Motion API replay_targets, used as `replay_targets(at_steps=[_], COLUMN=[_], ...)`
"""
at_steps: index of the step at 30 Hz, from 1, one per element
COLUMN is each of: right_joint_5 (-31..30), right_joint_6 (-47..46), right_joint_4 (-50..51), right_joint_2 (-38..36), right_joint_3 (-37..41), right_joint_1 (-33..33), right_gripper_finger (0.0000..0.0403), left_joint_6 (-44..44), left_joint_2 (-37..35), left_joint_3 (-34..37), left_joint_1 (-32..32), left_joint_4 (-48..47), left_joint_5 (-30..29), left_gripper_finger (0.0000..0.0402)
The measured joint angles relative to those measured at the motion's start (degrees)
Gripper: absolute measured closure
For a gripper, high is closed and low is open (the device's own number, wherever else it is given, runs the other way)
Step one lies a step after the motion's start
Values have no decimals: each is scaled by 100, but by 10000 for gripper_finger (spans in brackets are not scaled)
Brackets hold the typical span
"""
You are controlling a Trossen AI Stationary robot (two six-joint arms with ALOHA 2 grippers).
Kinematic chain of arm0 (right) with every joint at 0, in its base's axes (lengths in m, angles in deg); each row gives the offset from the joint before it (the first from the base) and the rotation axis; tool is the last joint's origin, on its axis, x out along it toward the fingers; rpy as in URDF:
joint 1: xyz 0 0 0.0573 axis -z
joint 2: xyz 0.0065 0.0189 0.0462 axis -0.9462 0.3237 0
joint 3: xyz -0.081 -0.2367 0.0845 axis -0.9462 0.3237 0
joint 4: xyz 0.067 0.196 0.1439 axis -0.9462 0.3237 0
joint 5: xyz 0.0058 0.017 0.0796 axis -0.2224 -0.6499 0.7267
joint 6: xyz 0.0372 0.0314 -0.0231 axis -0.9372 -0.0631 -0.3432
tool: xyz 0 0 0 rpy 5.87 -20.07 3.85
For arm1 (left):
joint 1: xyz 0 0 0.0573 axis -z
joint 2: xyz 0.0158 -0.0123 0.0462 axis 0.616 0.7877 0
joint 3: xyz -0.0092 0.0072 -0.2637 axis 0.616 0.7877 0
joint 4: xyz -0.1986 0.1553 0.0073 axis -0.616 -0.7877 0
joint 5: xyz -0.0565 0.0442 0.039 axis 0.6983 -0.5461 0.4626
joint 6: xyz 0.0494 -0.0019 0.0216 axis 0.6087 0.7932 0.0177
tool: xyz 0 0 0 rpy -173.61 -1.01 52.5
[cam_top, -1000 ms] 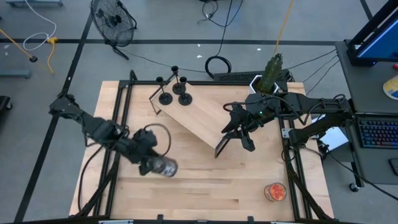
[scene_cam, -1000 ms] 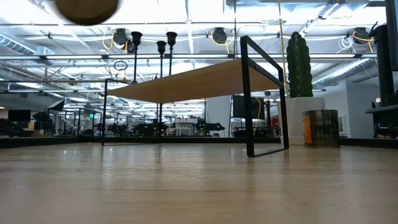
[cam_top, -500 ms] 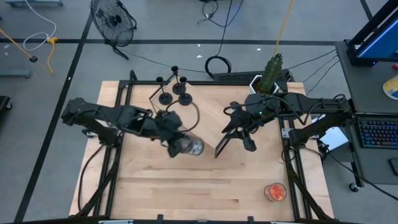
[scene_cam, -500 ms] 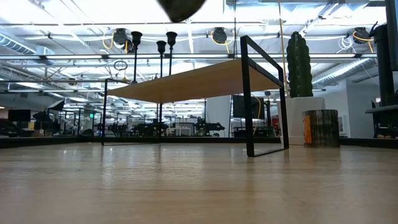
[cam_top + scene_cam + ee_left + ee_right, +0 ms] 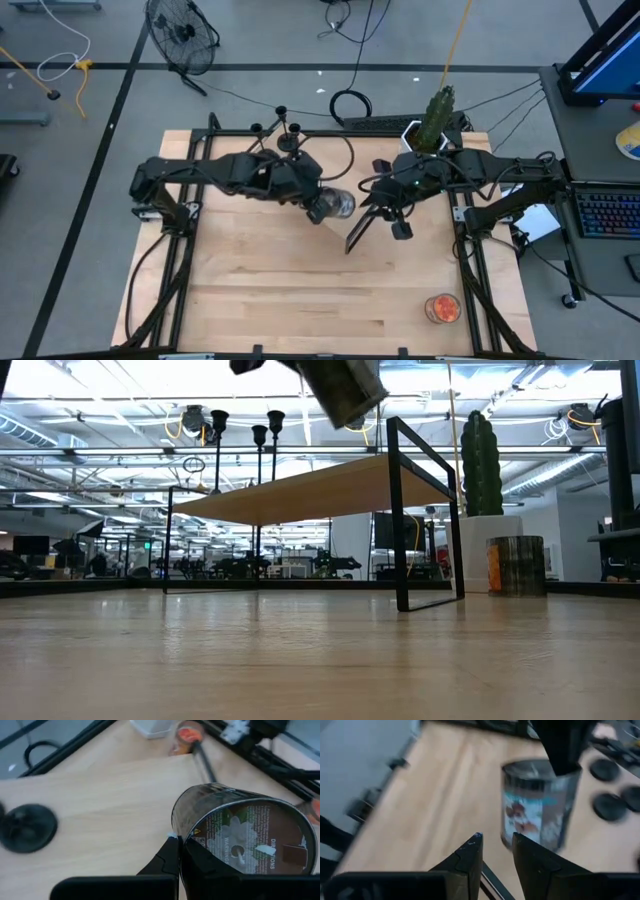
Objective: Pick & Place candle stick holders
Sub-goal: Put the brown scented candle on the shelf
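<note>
My left gripper [image 5: 322,203] is shut on a glass candle jar [image 5: 337,205] with a printed label, held in the air over the raised wooden shelf [image 5: 300,190]. The jar also shows in the low view [image 5: 345,385] and the right wrist view [image 5: 540,802]. Three black candle stick holders [image 5: 280,130] stand on their disc bases at the shelf's far left end, with stems up [image 5: 259,450]; one base shows in the left wrist view [image 5: 27,827]. My right gripper [image 5: 496,845] is open and empty, just right of the jar [image 5: 385,212]. My left gripper holds the jar at the edge of its round labelled end [image 5: 176,836]. One finger [image 5: 162,862] lies outside the glass wall and the other [image 5: 205,867] lies over the labelled face. The jar is lifted clear above the shelf, tilted.
The shelf stands on a black metal frame [image 5: 400,520], set slantwise across the table's far half. An orange candle jar [image 5: 442,308] stands near the front right corner. A cactus in a white pot [image 5: 437,115] stands at the far right edge.
My left gripper has carried the jar from the table's near left up toward the far right, over the shelf and close to my right gripper. It has stayed shut on the jar, which stays clear of the table.
</note>
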Motion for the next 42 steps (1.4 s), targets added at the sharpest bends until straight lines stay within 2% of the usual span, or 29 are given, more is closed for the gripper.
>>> replay_targets(at_steps=[4, 9, 16, 24, 42], right_joint_5=[-563, -714, -712, -712, -710], right_joint_6=[145, 195, 336, 352, 356], right_joint_4=[430, 570, 564, 657, 888], right_joint_2=[0, 0, 0, 0, 0], right_joint_3=[0, 0, 0, 0, 0], right_joint_1=[4, 4, 23, 48, 48], right_gripper_finger=[301, 300, 300, 300, 300], left_joint_6=[-590, -1214, -1343, -1489, -1367], left_joint_2=[25, 18, 144, 427, 449], left_joint_3=[-3, 14, 14, 21, 19], left_joint_1=[-180, -310, -427, -457, -724], left_joint_4=[-624, -1290, -1172, -1327, -1099], left_joint_5=[-2, -137, -135, 209, 310], left_gripper_finger=[401, 401, 401, 401, 397])
